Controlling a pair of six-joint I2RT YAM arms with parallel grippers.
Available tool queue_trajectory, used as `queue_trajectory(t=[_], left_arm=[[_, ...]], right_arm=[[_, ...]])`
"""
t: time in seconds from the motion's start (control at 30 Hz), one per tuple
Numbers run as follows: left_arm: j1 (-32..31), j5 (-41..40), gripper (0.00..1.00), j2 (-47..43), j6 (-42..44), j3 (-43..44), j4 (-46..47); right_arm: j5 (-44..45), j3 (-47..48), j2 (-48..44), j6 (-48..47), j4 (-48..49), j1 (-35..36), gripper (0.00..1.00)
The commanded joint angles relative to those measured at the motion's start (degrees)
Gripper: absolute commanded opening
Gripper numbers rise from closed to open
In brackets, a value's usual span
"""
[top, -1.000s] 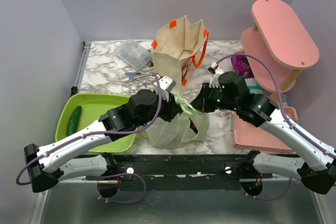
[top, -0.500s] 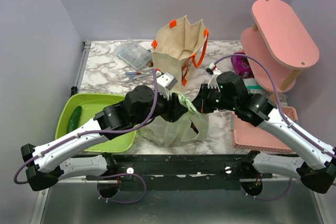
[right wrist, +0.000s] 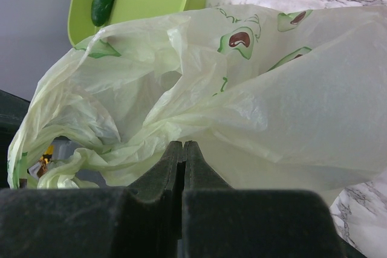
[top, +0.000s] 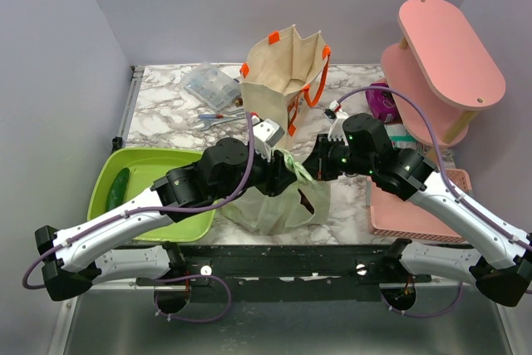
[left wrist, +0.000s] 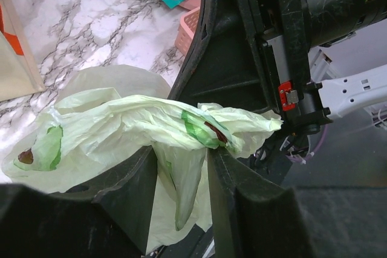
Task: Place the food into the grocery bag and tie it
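Now the bag (top: 270, 205) sits mid-counter (top: 166, 114) between both arms. The right tool (right wrist: 183, 149) is clamped on its plastic; the left tool (left wrist: 182, 173) straddles a handle, grip unclear. Pulling both ends apart evenly and low should snug the tie.

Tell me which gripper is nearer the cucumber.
Left. The left gripper sits at the top of the grocery bag, toward the cucumber; the right gripper pinches the bag from the far side.
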Motion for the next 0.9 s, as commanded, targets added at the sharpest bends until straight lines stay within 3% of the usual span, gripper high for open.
queue_trajectory(t=[0.0, 0.3, 0.63, 0.77, 0.8, 0.87], left_arm=[[-0.7, -2.4, 0.38, 1.5, 1.6, 3.1, 1.3], [-1.7, -4.7, 0.40, 2.3, 5.3, 7.6, -1.3], [-2.9, -3.8, 0.40, 2.7, 6.2, 6.8, -0.3], [-3.4, -7.5, 0.51, 2.4, 6.4, 9.4, -5.0], [-3.4, -12.5, 0.57, 1.4, 7.5, 13.3, -12.1], [-3.4, -13.5, 0.61, -0.5, 8.4, 14.1, -14.4]], right_arm=[[-1.7, 0.1, 0.4, -1.0, 1.0, 0.0, 0.01], [-1.5, 0.2, 0.4, -1.1, 0.4, 0.0, 0.01], [-1.2, 0.1, 0.2, -1.1, 0.3, 0.0, 0.01], [-1.1, -0.1, 0.2, -1.0, 0.0, 0.0, 0.01], [-1.1, -0.1, 0.0, -1.0, -0.1, 0.1, 0.01], [-0.9, 0.0, -0.1, -1.0, -0.2, 0.0, 0.01]])
